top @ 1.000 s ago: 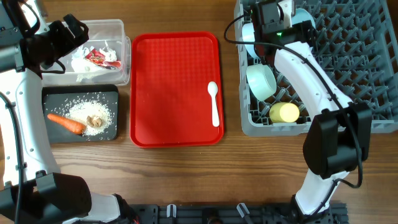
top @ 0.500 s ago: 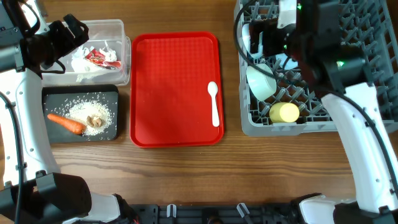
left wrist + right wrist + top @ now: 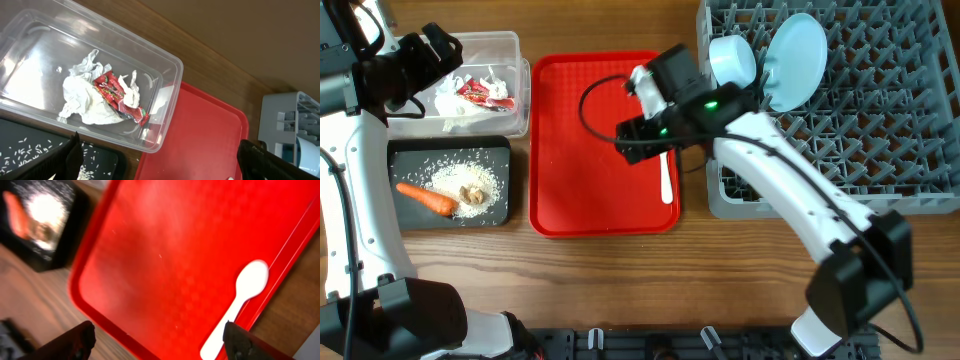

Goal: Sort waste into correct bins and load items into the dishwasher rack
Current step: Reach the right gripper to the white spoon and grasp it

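My right gripper [image 3: 632, 140] hangs open over the red tray [image 3: 590, 140], just left of the white spoon [image 3: 666, 178]. In the right wrist view that gripper [image 3: 162, 341] is empty, with the spoon [image 3: 240, 297] lying close to its right finger. My left gripper [image 3: 438, 50] is open above the clear tub [image 3: 510, 45] and holds nothing [image 3: 160, 167]. Crumpled tissue [image 3: 82, 100] and the red wrapper [image 3: 117, 95] lie in that tub. The black tray [image 3: 405, 150] holds the carrot [image 3: 426, 198], rice [image 3: 470, 180] and brown scraps. A light blue plate [image 3: 793, 45] and blue bowl [image 3: 732, 60] stand in the grey rack [image 3: 880, 110].
My right arm crosses the rack's front left corner and hides what lies there. Bare wooden table [image 3: 620, 280] runs along the front below the red tray. The clear tub and black tray sit close together at the left.
My right arm has swung out of the rack and leftward over the red tray, next to the spoon. The plate and blue bowl now show in the rack. My left arm stays put.
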`<state>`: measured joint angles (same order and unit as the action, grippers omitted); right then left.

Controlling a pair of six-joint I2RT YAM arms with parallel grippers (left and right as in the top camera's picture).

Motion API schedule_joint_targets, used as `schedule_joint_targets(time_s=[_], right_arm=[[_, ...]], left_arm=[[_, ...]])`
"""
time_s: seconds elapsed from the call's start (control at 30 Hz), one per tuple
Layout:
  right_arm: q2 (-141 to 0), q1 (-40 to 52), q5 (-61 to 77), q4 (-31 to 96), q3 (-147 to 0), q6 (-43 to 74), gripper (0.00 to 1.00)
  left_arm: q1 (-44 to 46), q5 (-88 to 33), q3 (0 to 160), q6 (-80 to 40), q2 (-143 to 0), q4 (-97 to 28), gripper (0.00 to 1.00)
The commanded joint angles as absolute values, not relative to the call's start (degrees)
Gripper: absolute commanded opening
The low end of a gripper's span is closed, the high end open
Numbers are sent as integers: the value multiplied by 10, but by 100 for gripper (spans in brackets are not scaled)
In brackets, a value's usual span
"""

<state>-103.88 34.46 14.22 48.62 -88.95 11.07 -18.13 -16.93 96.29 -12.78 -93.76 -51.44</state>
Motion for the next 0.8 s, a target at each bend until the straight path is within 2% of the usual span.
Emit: schedule_joint_targets(time_s=[0.0, 0.4, 0.7, 0.77], right_arm=[[-1084, 362, 44, 498, -884, 137, 78], [-1216, 365, -39, 502, -884, 155, 69], [-1257, 365, -41, 491, -884, 149, 68], [-1267, 365, -25, 487, -884, 126, 63]], left_arm=[[-182, -166, 967, -125, -938, -513, 100], [-182, -166, 967, -125, -938, -513, 100], [-182, -166, 967, -125, -938, -513, 100], [-182, -166, 967, -125, -938, -513, 100]])
